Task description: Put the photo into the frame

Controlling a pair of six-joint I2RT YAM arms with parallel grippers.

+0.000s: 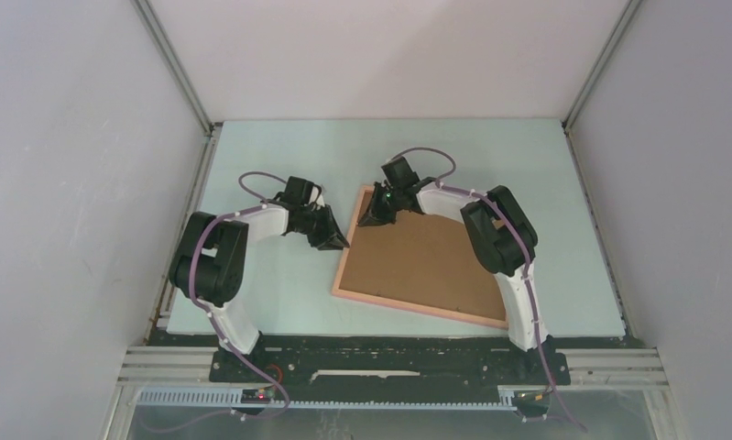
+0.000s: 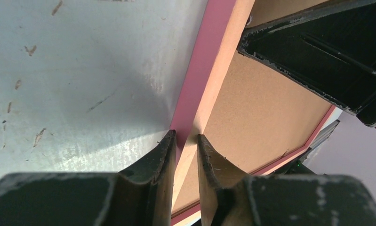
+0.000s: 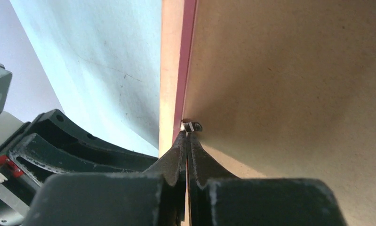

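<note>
The salmon-pink frame (image 1: 417, 307) lies flat on the table, its middle covered by a plain brown backing board (image 1: 426, 257). The photo is hidden or out of view. My left gripper (image 1: 336, 240) stands at the frame's left rail. In the left wrist view its jaws (image 2: 185, 137) straddle and pinch that rail (image 2: 205, 56). My right gripper (image 1: 373, 218) is over the frame's far left corner. In the right wrist view it (image 3: 187, 134) is shut, with its tips against a small metal tab (image 3: 192, 126) where the board (image 3: 289, 84) meets the rail (image 3: 169, 70).
The pale green table (image 1: 279, 156) is walled by white panels on three sides. The two grippers are close together at the frame's left side. The right gripper's black body (image 2: 327, 52) shows in the left wrist view, and the left gripper's body (image 3: 59, 141) shows in the right wrist view.
</note>
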